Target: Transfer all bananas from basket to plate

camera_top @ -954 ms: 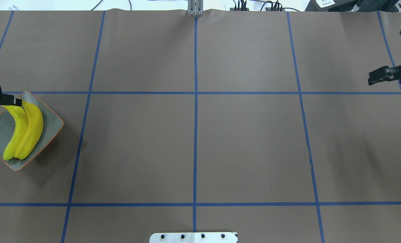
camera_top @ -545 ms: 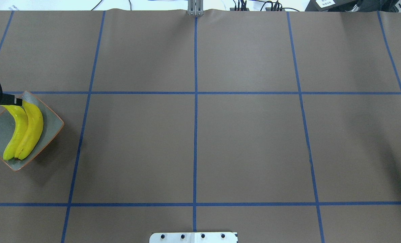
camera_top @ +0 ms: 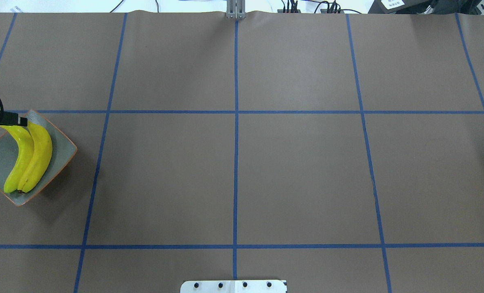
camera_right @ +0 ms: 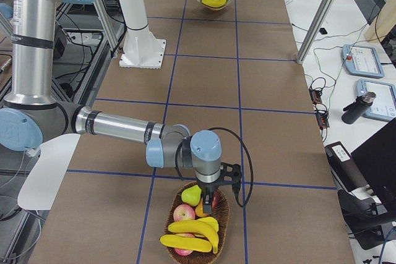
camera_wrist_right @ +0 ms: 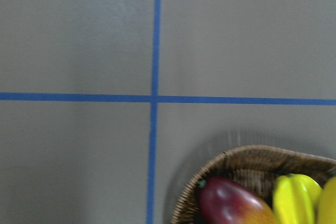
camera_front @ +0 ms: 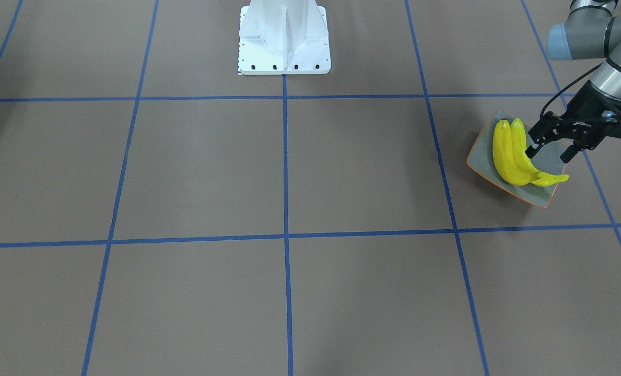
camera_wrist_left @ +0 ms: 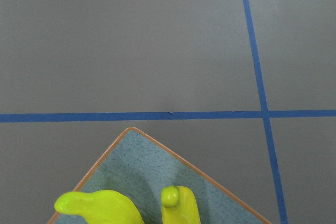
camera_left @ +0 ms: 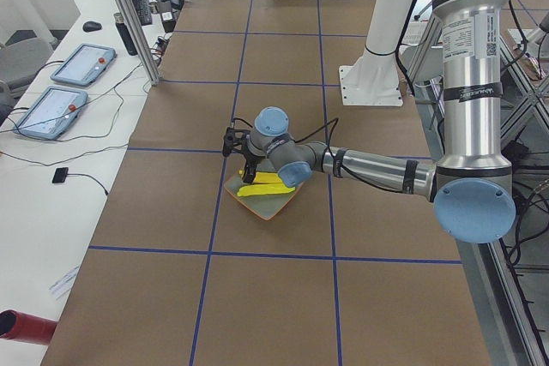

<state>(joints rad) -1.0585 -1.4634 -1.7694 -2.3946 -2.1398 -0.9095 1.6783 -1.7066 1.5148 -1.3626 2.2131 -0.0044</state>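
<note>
Two yellow bananas (camera_front: 514,154) lie side by side on the grey-green plate (camera_front: 480,154) with the orange rim, at the table's left end; they also show in the overhead view (camera_top: 30,156). My left gripper (camera_front: 548,155) hovers open and empty just over the plate's far corner. The left wrist view shows the plate corner (camera_wrist_left: 136,166) and two banana tips (camera_wrist_left: 100,208). Two more bananas (camera_right: 192,234) lie in the wicker basket (camera_right: 173,214) at the table's right end. My right gripper (camera_right: 213,197) hangs over the basket; it is open.
The basket rim (camera_wrist_right: 247,158) also holds a red mango (camera_wrist_right: 231,205), apples (camera_right: 184,213) and a pear (camera_right: 192,194). The white robot base (camera_front: 284,36) stands at the table's near middle edge. Blue tape lines cross the brown table.
My right gripper has left the overhead view past its right edge. My left gripper has stayed almost still over the plate.
</note>
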